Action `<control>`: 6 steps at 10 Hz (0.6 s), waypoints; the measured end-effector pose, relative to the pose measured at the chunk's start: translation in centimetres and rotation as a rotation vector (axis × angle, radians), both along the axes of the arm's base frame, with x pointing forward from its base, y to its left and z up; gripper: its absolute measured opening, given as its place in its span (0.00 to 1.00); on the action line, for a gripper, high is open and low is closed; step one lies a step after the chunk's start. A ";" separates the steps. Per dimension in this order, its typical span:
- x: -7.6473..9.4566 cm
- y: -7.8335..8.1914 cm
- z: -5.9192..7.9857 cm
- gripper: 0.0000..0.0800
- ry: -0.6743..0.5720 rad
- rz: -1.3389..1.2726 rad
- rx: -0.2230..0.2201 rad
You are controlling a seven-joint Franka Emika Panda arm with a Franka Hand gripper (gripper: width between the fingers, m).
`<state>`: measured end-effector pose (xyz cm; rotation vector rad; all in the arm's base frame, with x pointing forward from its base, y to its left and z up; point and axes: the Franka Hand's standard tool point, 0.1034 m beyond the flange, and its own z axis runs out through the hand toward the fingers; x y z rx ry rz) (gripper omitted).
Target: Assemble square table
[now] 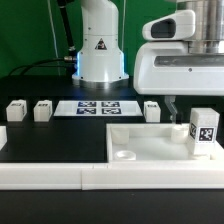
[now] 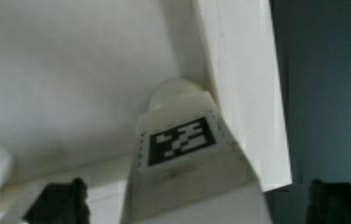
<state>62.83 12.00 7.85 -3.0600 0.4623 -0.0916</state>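
My jaws stand wide, empty, near the leg point(image 1: 205, 130) (upright in the panel's corner socket); centre it between them first. Then close squarely.

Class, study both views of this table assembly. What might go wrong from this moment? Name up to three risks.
1. The open gripper hovers by the tagged leg, which sits in the panel's corner socket; a descending finger may strike the panel instead.
2. If the jaws close off-centre, they might tip or push the leg.
3. Another loose leg lies close to the gripper; a sideways sweep may knock it.
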 end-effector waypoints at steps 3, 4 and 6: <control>0.0 -0.1 0.0 0.36 0.005 -0.117 0.007; 0.0 -0.1 0.0 0.36 0.007 -0.190 0.012; 0.0 -0.3 -0.1 0.36 0.015 -0.397 0.029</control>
